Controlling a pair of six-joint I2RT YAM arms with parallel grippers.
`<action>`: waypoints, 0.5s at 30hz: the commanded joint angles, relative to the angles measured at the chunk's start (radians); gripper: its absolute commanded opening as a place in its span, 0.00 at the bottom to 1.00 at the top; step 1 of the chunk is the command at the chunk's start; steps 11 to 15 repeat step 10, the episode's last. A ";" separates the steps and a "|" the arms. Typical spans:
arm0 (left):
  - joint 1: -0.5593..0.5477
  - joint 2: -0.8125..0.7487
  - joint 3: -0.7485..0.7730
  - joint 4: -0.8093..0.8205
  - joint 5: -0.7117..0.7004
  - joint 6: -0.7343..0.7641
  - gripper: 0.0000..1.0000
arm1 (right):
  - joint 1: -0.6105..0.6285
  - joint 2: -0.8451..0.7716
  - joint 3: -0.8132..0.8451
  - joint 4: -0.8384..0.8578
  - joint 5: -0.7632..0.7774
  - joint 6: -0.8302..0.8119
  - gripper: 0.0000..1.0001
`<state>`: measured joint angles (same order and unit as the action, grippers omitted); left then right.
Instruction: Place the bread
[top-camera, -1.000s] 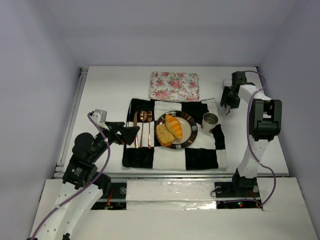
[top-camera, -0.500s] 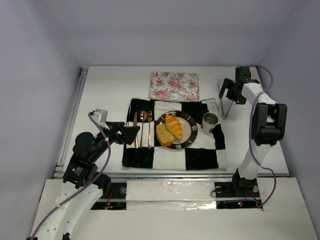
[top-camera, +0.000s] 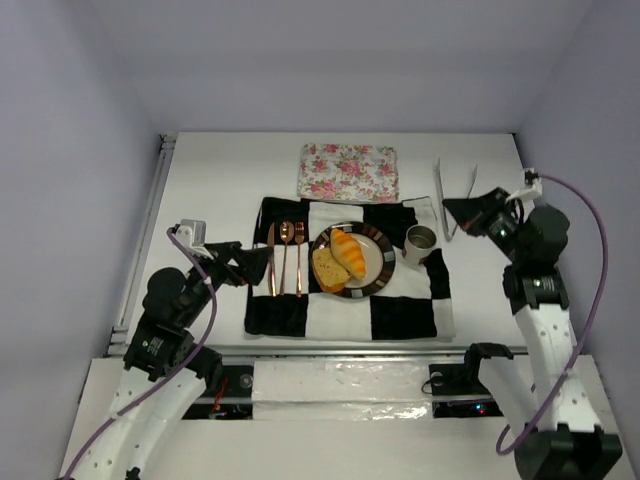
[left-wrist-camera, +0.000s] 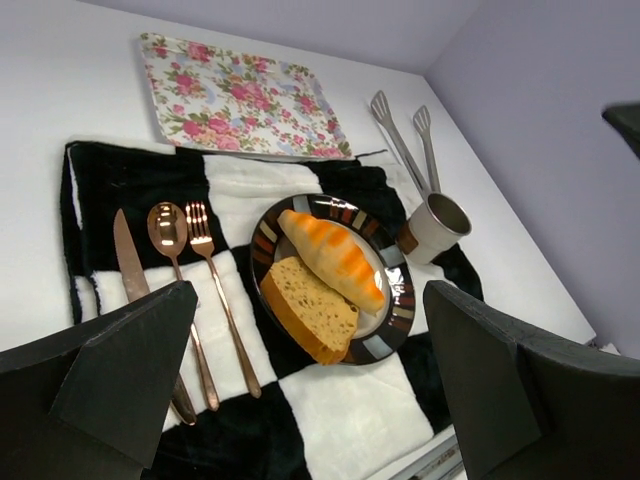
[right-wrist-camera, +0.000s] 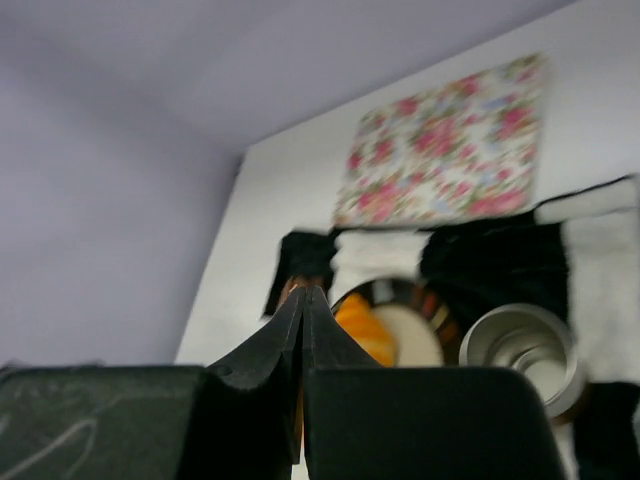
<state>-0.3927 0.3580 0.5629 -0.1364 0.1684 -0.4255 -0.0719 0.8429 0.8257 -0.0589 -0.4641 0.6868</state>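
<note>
One change: right claw off tongs

The bread, 2 pieces touching, lies on the striped-rim plate.

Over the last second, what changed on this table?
The right gripper let go of the tongs, now lying beside the cup, and drew back toward its base, shut. The left gripper barely shifted. Bread, plate and cutlery stayed put.
</note>
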 joint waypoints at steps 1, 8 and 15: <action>-0.006 -0.043 0.005 0.035 -0.038 -0.002 0.99 | 0.015 -0.182 -0.114 0.094 -0.257 0.105 0.00; -0.006 -0.068 -0.009 0.060 -0.033 0.001 0.99 | 0.050 -0.346 -0.325 0.265 -0.453 0.342 0.01; -0.006 -0.064 -0.009 0.058 -0.046 -0.002 0.99 | 0.090 -0.352 -0.342 0.280 -0.421 0.333 0.04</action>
